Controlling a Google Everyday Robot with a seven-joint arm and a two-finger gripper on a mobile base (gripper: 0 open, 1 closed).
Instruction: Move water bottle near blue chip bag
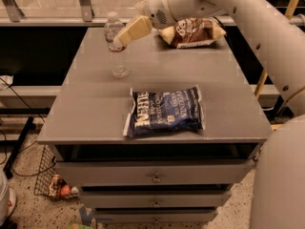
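My end effector, wide open, sits against the upright water bottle, which a sideways bump could topple.

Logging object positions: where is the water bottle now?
Camera view: the water bottle stands at the rear left of the table, behind the blue bag, with the gripper at its upper part.

The gripper is seen right at the upper part of the upright water bottle, at the back left of the cabinet top. Bare surface is left between the bottle and the blue chip bag. The back right is occupied by a brown chip bag, overhung by the arm.
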